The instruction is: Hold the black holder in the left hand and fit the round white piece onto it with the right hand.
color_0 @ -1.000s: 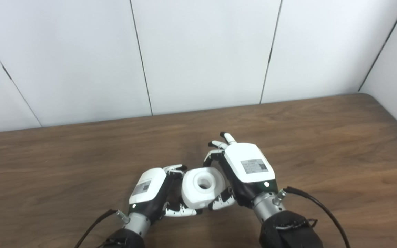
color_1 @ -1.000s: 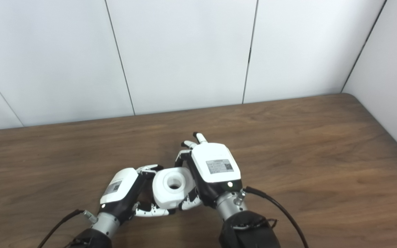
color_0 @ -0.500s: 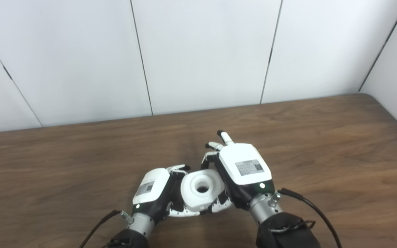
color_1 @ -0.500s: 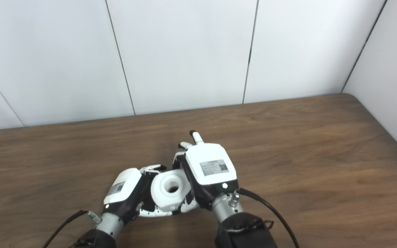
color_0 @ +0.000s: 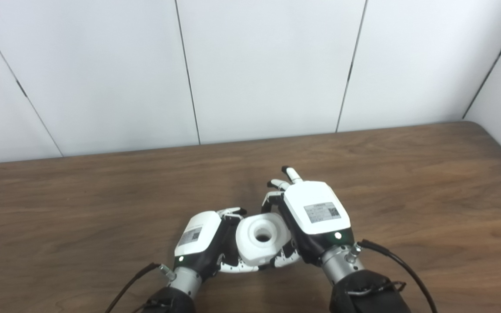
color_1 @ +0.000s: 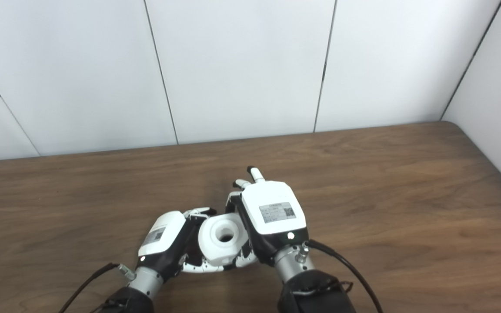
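The round white piece [color_0: 262,237], a thick ring with a centre hole facing up, sits between my two hands just above the wooden table [color_0: 407,174]. My right hand [color_0: 315,213] grips it from the right, fingers wrapped round its far side and thumb at its near edge. My left hand [color_0: 198,239] is pressed to its left side with fingers [color_0: 237,268] curled beneath it. The black holder can't be made out apart from the black parts of my hands.
White wall panels stand behind the table's far edge [color_0: 250,141], and a side wall closes the right corner [color_1: 494,87]. A black cable [color_0: 402,265] loops from the right wrist, another [color_0: 128,282] from the left wrist.
The camera has shifted, sliding the whole picture to the right. My right hand has drawn slightly closer to the left hand, with the white piece still held between them.
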Controlling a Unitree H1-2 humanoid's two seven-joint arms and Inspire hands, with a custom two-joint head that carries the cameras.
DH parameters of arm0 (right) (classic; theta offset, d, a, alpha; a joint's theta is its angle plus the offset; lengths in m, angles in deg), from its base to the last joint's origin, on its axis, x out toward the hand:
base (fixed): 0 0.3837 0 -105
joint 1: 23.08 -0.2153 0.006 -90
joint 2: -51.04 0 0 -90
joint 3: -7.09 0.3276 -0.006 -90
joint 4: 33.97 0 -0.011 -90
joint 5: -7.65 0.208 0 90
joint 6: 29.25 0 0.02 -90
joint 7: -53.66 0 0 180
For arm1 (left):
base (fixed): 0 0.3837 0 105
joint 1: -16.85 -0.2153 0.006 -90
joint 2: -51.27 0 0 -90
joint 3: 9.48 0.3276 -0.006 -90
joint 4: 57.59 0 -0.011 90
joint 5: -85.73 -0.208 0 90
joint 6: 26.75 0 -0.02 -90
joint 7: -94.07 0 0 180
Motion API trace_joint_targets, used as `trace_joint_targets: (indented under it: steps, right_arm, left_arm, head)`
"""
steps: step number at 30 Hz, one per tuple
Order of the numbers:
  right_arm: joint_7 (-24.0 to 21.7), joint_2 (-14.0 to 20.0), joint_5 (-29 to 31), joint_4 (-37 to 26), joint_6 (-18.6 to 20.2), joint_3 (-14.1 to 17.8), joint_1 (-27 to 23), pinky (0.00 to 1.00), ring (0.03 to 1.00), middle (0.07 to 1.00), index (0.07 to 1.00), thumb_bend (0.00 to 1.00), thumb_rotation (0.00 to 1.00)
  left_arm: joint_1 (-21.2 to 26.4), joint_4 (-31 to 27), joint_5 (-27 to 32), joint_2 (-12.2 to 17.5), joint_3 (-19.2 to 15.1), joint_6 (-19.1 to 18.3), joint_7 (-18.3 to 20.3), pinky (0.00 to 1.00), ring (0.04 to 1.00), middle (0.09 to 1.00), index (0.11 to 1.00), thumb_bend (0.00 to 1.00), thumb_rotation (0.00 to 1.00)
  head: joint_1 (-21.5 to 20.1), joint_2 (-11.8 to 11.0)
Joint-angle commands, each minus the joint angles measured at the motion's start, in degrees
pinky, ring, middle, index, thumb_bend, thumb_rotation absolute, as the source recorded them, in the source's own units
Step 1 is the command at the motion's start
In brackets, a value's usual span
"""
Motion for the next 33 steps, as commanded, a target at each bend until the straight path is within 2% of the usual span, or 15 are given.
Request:
trace_joint_targets:
  steps: [1,12,19,23,33]
  right_arm:
    - [-0.45,0.46,0.35,1.2,-0.72,0.33,0.28,0.82,0.966,0.848,0.482,0.52,0.13]
    - [0.66,1.05,1.53,3.94,0.4,2.07,-0.53,0.79,0.966,0.849,0.483,0.52,0.13]
    - [0.21,0.81,-0.02,5.61,1.39,1.97,-1.02,0.85,0.969,0.851,0.483,0.52,0.13]
    - [-0.08,1.05,-0.11,5.87,1.59,1.81,-1.08,0.85,0.969,0.855,0.484,0.52,0.14]
    - [-2.01,0.36,-0.3,4.05,0.91,0.71,-1.56,0.88,0.979,0.853,0.483,0.52,0.14]
  left_arm:
    - [-0.75,0.69,-0.2,-0.43,0.73,-0.73,0.65,0.79,0.857,0.841,0.481,0.52,0.04]
    - [-1.03,0.8,0.19,-0.32,0.81,-0.36,-0.05,0.8,0.853,0.837,0.481,0.52,0.04]
    - [-1.02,0.44,-0.19,-0.49,1.26,-1.26,0.36,0.8,0.86,0.842,0.481,0.52,0.04]
    - [-1.04,0.57,0.03,-0.66,1.35,-1.43,0.15,0.81,0.864,0.843,0.481,0.52,0.04]
    - [-0.7,1.27,-0.25,-0.92,1.84,-1.84,-0.38,0.82,0.859,0.841,0.481,0.52,0.04]
  head:
    - [-0.05,0.08]
    - [-0.16,0.0]
    - [0.34,0.13]
    - [0.8,0.23]
    - [1.54,0.22]
